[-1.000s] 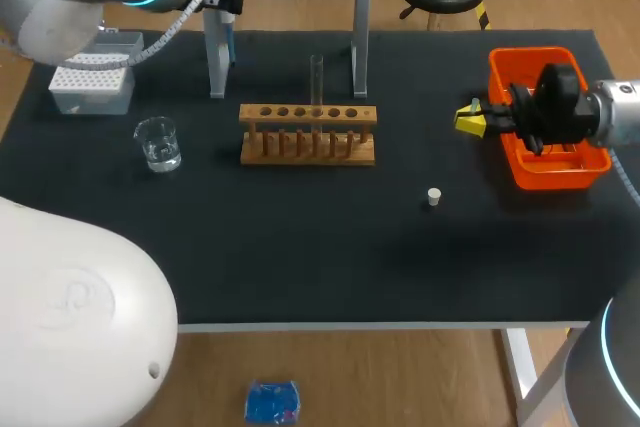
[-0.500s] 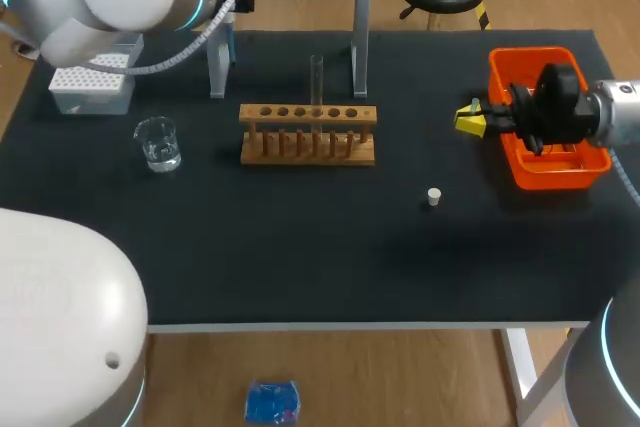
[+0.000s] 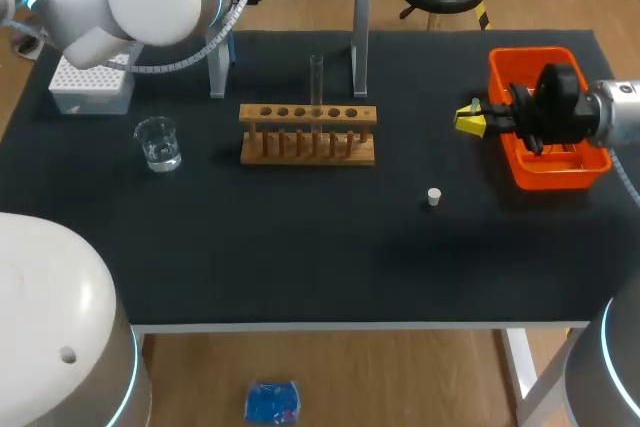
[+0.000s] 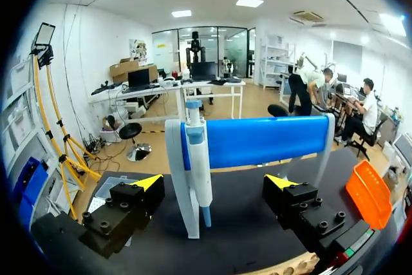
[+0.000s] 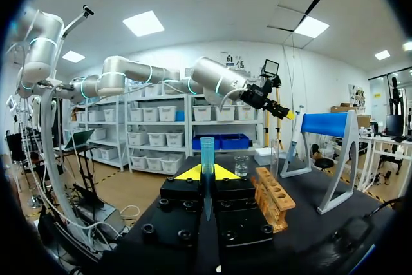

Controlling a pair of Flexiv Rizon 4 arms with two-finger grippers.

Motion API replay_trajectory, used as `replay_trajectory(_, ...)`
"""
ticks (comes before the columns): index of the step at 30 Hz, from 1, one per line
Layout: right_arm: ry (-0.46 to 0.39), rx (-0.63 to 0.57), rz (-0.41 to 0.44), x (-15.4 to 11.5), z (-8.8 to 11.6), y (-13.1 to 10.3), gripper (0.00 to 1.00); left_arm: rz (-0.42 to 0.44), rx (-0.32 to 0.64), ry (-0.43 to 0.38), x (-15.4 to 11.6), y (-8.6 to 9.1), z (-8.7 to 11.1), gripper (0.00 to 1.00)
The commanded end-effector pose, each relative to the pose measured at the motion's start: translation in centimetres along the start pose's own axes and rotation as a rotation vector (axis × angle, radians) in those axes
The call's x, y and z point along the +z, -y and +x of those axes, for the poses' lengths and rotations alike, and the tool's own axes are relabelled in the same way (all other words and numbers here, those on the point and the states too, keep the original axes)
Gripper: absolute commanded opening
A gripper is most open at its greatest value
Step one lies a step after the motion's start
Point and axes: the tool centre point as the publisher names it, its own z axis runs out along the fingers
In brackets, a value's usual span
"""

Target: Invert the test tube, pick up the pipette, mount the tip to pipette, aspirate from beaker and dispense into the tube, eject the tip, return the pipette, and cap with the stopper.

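Blue stand [image 4: 257, 140] held pipette [image 4: 198, 159] just ahead of left gripper [image 4: 214, 183], fingers wide apart. Right gripper [image 5: 206, 173] clamped teal tip [image 5: 206, 149] beside orange bin [image 3: 530, 51]. Test tube [image 3: 316, 77] upright in wooden rack [image 3: 308, 134].

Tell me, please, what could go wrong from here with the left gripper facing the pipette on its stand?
The pipette hangs close against the stand's post, ahead of the open left gripper; a finger could strike the post.
The test tube stands tall in the rack in front of the stand; a carried pipette might knock it.
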Motion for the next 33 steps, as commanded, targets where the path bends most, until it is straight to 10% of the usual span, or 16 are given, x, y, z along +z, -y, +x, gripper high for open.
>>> replay_trajectory(1, -0.002, 0.000, 0.000, -0.1, 0.0, 0.0, 0.00, 0.015, -0.011, 0.002, 0.7, -0.2, 0.1, 1.00)
replay_trajectory(33, -0.002, 0.000, 0.000, -0.1, 0.0, 0.0, 0.00, 0.089, -0.042, -0.015, 4.8, 1.8, 0.1, 1.00)
